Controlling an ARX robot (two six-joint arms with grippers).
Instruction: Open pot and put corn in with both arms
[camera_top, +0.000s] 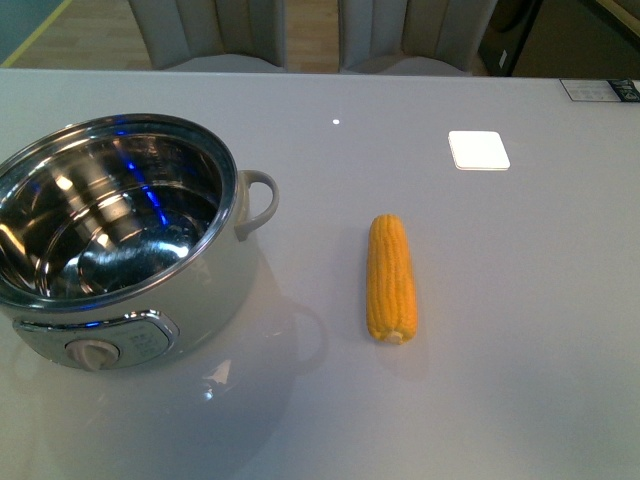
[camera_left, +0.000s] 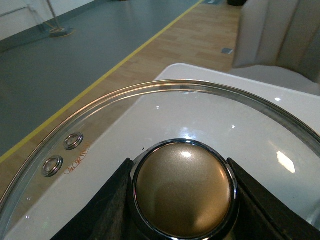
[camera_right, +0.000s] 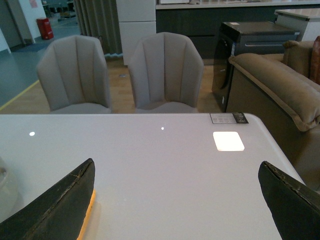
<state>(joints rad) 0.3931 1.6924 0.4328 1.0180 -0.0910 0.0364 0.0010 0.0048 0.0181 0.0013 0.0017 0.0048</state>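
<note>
Right hand (camera_right: 176, 164) agape; corn (camera_top: 391, 278) lengthwise, tip away from robot

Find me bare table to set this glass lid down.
Widest free patch: the grey table right of the yellow corn cob, nearer than the flat white square. Also free: the far strip behind the round grey-white steel-lined pot, toward the chairs. Tighter: the gap between pot handle and corn.
</note>
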